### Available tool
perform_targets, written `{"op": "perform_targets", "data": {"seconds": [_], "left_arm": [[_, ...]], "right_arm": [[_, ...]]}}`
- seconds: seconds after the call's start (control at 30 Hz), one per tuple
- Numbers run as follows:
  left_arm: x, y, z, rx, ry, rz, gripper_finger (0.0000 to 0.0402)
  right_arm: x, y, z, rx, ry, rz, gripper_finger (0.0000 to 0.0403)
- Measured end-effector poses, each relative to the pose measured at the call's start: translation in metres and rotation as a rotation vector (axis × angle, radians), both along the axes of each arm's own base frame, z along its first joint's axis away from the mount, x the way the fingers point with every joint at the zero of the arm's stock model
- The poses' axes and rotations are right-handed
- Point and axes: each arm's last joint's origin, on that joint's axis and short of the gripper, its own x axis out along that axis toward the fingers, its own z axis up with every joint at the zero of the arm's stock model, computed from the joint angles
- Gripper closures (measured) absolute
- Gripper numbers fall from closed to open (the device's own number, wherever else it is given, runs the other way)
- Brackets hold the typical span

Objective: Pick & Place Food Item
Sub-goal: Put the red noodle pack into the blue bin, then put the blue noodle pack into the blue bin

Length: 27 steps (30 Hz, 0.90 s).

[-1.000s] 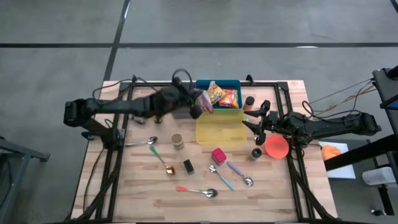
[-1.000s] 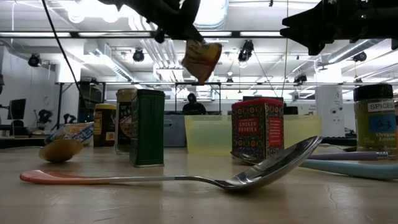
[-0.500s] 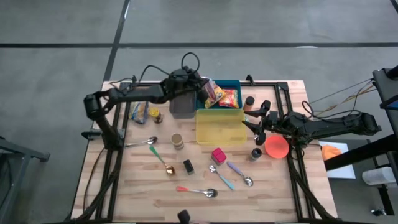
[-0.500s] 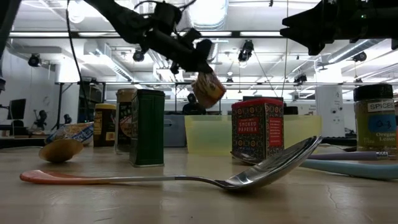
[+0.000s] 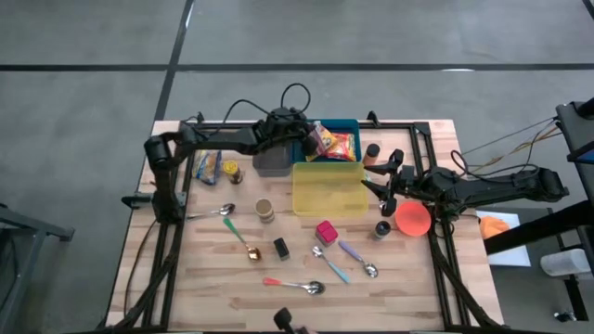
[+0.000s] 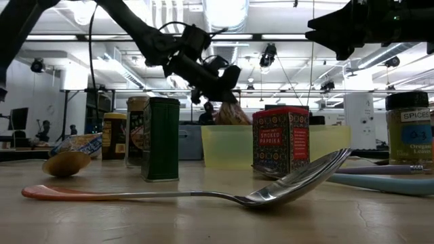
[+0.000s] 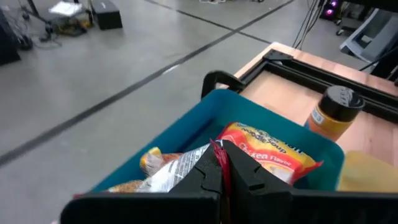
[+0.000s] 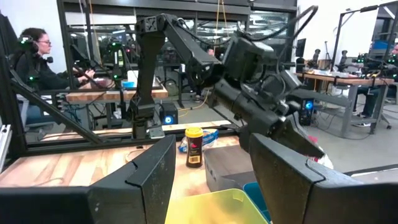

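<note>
A blue bin (image 5: 354, 123) stands at the table's far edge with an orange snack packet (image 5: 342, 147) lying in it. My left gripper (image 5: 304, 140) reaches over the bin's left end from the table's left, shut on a silver and yellow snack packet (image 7: 176, 169). In the low view that packet (image 6: 232, 114) hangs under the left gripper (image 6: 227, 87). My right gripper (image 5: 382, 183) waits open to the right of the yellow container (image 5: 327, 190), with nothing between its fingers. My left gripper pinches the packet's red top edge (image 7: 216, 148) between its two fingers. The fingers slant down from the table's left. The packet hangs below them with its lower part inside the blue bin (image 7: 186, 121). Whether it rests on the orange packet (image 7: 267, 152) I cannot tell.
A grey box (image 5: 269, 160) sits left of the bin. A spice jar (image 5: 372, 151) stands to the bin's right, an orange disc (image 5: 413, 219) under my right arm. A red paprika tin (image 5: 326, 230), a green tin (image 6: 160, 139) and several spoons (image 5: 306, 286) lie nearer.
My left gripper has gone down and a little toward the table's right and far edge, carrying the packet from high above the grey box down into the blue bin. It has stayed shut on the packet, which still hangs below the fingers.
</note>
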Motion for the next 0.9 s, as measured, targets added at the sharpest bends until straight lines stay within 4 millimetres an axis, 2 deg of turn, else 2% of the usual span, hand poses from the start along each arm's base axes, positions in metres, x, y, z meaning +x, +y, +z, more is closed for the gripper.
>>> {"op": "perform_targets", "data": {"seconds": [0.13,0.33,0.43,0.9], "left_arm": [[0.002,0.000,-0.007,-0.034,0.000,-0.005,0.0401],[0.002,-0.001,-0.004,-0.045,-0.013,-0.041,0.0400],[0.002,-0.002,-0.003,-0.051,-0.024,-0.065,0.0380],[0.009,-0.003,0.011,-0.049,-0.075,-0.131,0.0145]], "right_arm": [[0.000,0.000,0.000,0.000,0.001,0.000,0.0199],[0.000,0.000,0.000,0.000,0.001,-0.001,0.0199],[0.000,0.000,0.000,0.000,0.001,0.000,0.0199],[0.000,0.000,0.000,0.000,0.001,-0.001,0.0199]]}}
